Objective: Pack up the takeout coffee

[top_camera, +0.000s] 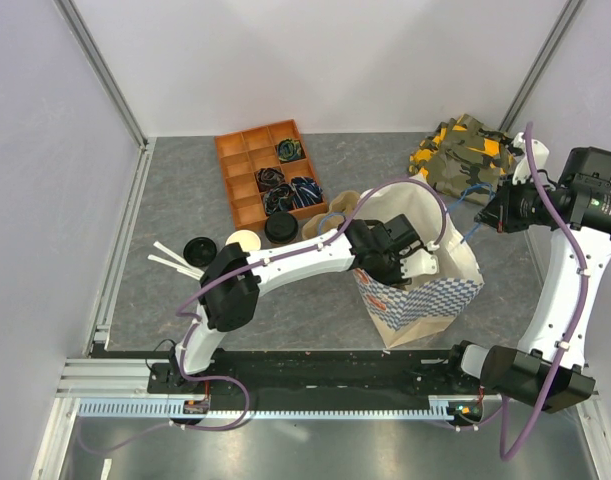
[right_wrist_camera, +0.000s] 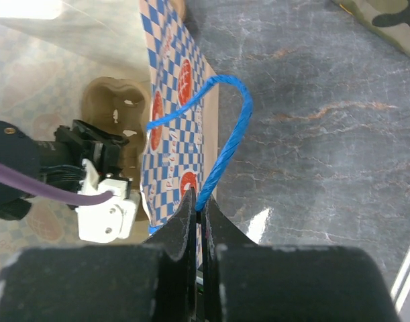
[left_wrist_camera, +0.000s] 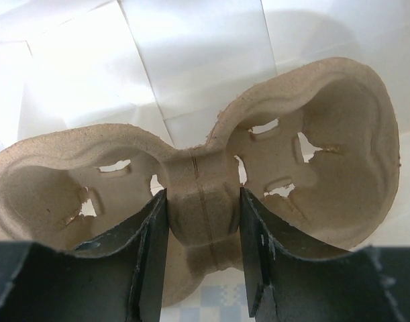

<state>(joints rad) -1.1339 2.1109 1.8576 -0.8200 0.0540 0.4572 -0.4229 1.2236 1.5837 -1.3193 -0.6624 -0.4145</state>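
And here we are over the bag: the left gripper point(left_wrist_camera: 203, 201) is reaching down into the open checkered paper bag point(top_camera: 430, 300), its two black fingers point(left_wrist_camera: 151, 255) pinching the narrow bridge in the middle of a pulp cup carrier point(left_wrist_camera: 325, 134). From the left wrist view we see both of its wells facing us, with white bag lining behind them. On the other side, the right gripper point(right_wrist_camera: 199, 208) has its jaws pressed together on the bag's blue cord handle point(right_wrist_camera: 231, 141), which loops up over the grey table point(right_wrist_camera: 312, 134) just beside the bag's blue-and-red checked wall. And the takeout coffee point(top_camera: 281, 228)? We find it out on the table, upright with its black lid on. It stands just in front of the orange compartment tray point(top_camera: 247, 165), left of the bag, with neither gripper touching it. Further left sit a lidless tan cup point(top_camera: 242, 241) and a loose black lid point(top_camera: 200, 249). A camouflage cloth point(top_camera: 460, 150) lies behind the bag on the right.
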